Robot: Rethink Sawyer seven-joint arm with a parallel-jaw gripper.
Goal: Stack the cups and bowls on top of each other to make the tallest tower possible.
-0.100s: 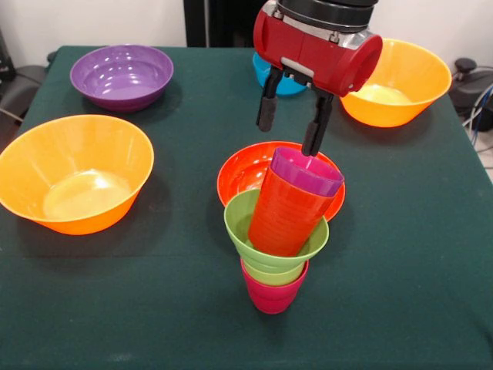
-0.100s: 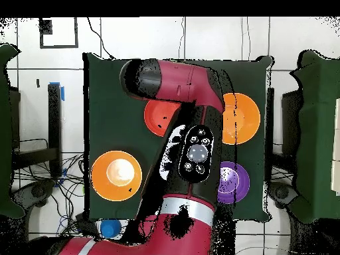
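I am watching the gripper point(image 1: 293, 123) hanging above the tower point(image 1: 281, 231) with its two black fingers point(image 1: 269, 108) spread apart and nothing between them. In the front view one fingertip is sitting just behind the rim of the purple cup point(image 1: 308, 169), and I cannot tell whether it is touching.

The tower is standing near the middle of the dark green table point(image 1: 400, 308). A crimson cup point(image 1: 273, 293) is forming the base, a lime green piece point(image 1: 269, 231) is flaring wide above it, and an orange-red cup point(image 1: 285, 212) with the purple cup nested at its mouth is leaning inside that, tilted toward the gripper. A red-orange bowl point(image 1: 246, 169) is lying directly behind the tower.

The relation I am steering by: the top of the stack is lying just below and slightly in front of the open fingers, and its long axis is running slanted, not upright. I am judging that any closing move needs to match that tilt, or the column may tip.

The loose bowls are sitting well apart from the tower: a purple bowl point(image 1: 122, 75) and a large orange bowl point(image 1: 75, 173) on one side, another orange bowl point(image 1: 397, 81) and a blue bowl point(image 1: 266, 73) on the other.

In the overhead view the red arm point(image 2: 192, 86) is covering the tower completely.
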